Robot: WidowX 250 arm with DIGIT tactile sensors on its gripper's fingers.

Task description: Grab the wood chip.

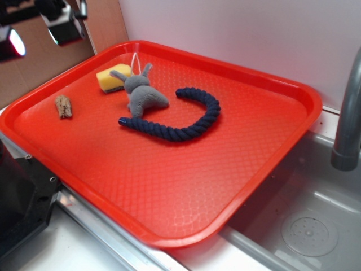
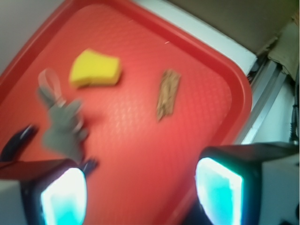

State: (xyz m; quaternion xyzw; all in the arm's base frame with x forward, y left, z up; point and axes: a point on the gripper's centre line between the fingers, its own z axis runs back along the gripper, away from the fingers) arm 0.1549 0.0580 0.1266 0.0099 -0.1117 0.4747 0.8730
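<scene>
Well apart, wood chip [image 2: 168,94] lies beyond the spread gripper [image 2: 140,190].

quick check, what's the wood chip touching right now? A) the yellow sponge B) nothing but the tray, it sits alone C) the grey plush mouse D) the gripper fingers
B. The wood chip lies by itself on the red tray, with bare tray between it and the yellow sponge and the grey plush mouse; in the wrist view the gripper is open and short of the chip.
</scene>
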